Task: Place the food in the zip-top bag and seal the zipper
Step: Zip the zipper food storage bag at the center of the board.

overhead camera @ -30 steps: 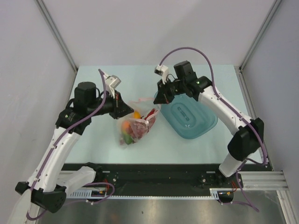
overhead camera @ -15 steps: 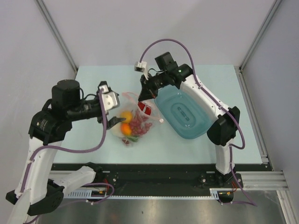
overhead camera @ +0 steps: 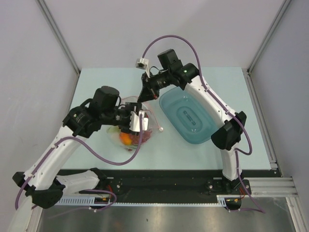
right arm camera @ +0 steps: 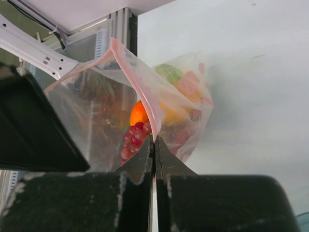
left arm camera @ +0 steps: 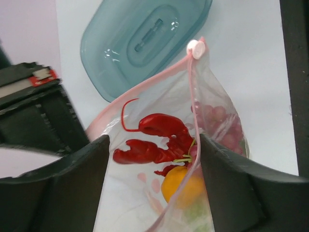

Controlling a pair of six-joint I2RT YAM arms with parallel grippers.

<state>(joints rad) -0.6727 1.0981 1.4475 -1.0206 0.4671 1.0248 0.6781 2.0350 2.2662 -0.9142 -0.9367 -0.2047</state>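
food (left arm camera: pixel 154 140) is seen inside the bag (left arm camera: pixel 215 104), so sealing looks like the step in hand. the zipper (right arm camera: pixel 133 79) is pinched by the clenched right end effector (right arm camera: pixel 154 145). the bag is straddled by the left end effector (left arm camera: pixel 153 150), spread wide. next, the slider (left arm camera: pixel 195 48) beyond its fingertips probably needs catching.

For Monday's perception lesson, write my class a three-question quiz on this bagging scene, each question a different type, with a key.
1. True or false: food lies in the blue bowl.
2. Which tool pinches the zipper of the zip-top bag? A left, B right, C neither.
3. Fill in: the red toy inside the bag is a ____.
Key: 1 false, the bowl is empty. 2 B, the right tool is shut on it. 3 lobster.
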